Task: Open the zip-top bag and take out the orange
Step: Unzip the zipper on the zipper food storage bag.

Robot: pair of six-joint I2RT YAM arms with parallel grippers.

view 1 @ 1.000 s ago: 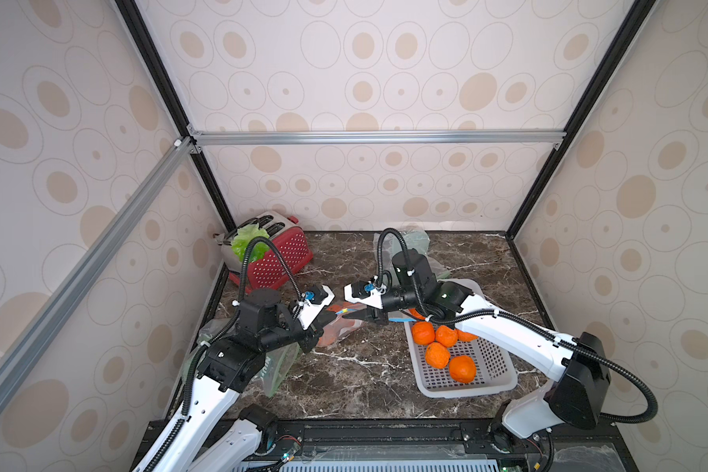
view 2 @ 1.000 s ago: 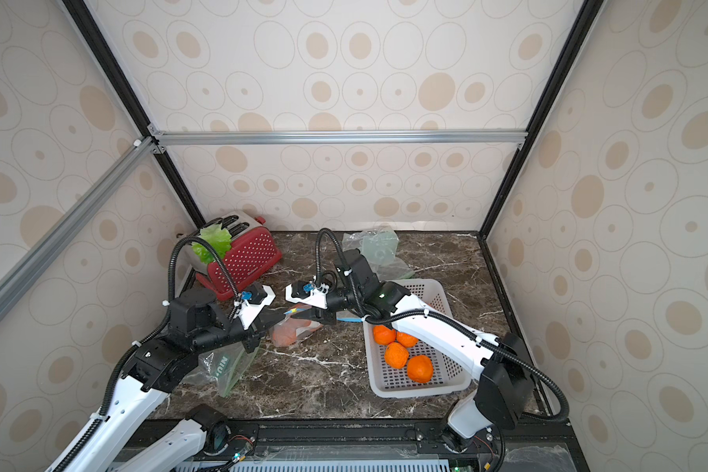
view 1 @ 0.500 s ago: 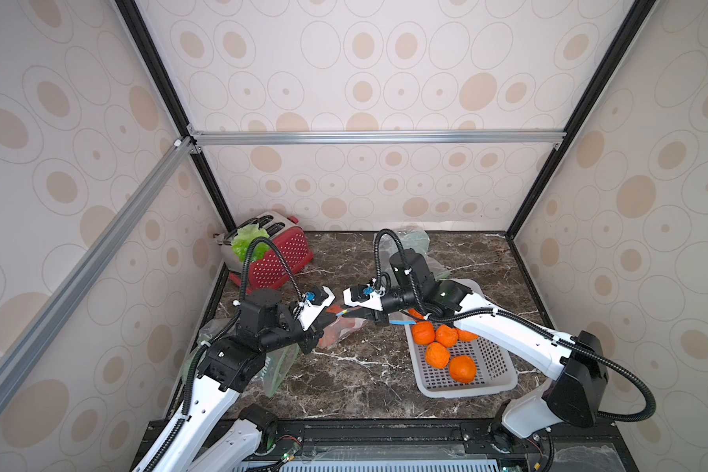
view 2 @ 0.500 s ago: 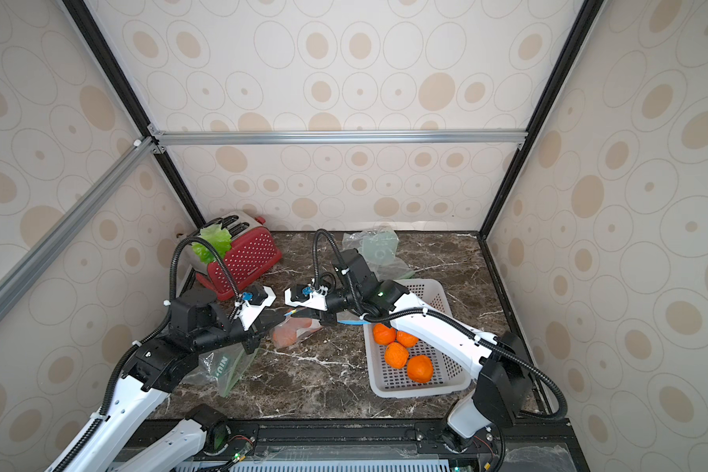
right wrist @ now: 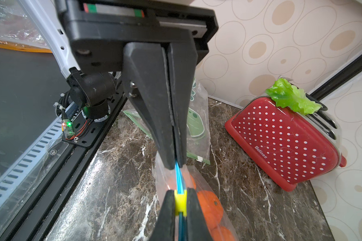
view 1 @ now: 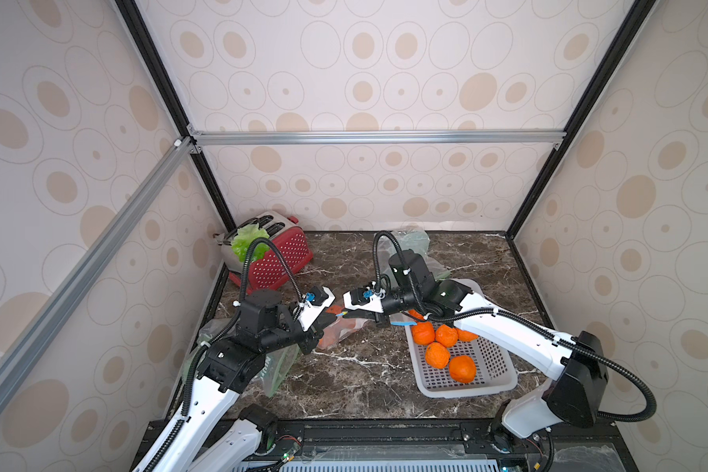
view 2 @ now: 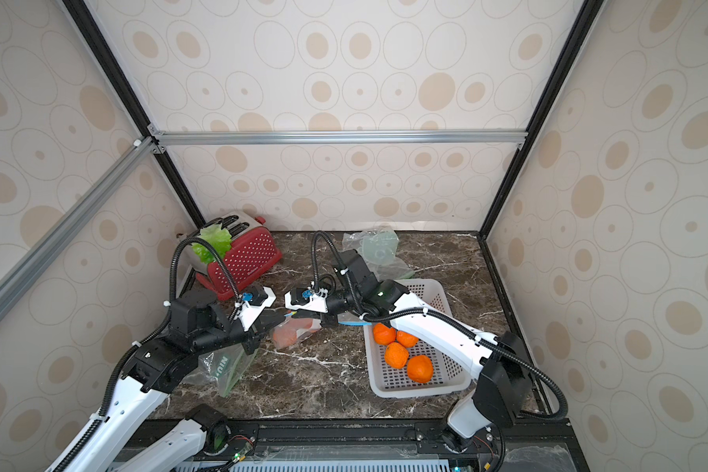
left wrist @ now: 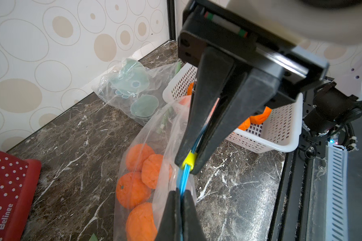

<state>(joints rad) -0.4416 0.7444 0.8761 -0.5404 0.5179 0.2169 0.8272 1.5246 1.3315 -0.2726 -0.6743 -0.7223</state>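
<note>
In both top views the bag (view 1: 344, 329) sits left of the middle of the tabletop (view 1: 364, 376). It lies between the toaster (view 1: 283, 261) in the far left corner and the basket (view 1: 466, 390) by the right edge. Its lower end rests on the tabletop and its top is lifted, with the oranges (view 1: 331, 335) inside. The left gripper (view 1: 332, 318) and right gripper (view 1: 350, 314) meet almost tip to tip at the bag's top. The basket holds loose oranges (view 1: 438, 353), and lettuce (view 1: 246, 243) sticks out of the toaster.

In the left wrist view the left gripper's jaws are pressed together on the blue zip strip (left wrist: 183, 181) along the bag's top edge. Just beyond it on the strip, the right gripper pinches the yellow slider (left wrist: 189, 159) from both sides. At least four oranges show through the clear plastic below the strip.

In the right wrist view the right gripper is closed on the slider, one jaw touching each side. From the slider the strip runs as one narrow band straight into the left gripper's clamped jaws. The oranges show in the bag just beside the slider.
</note>
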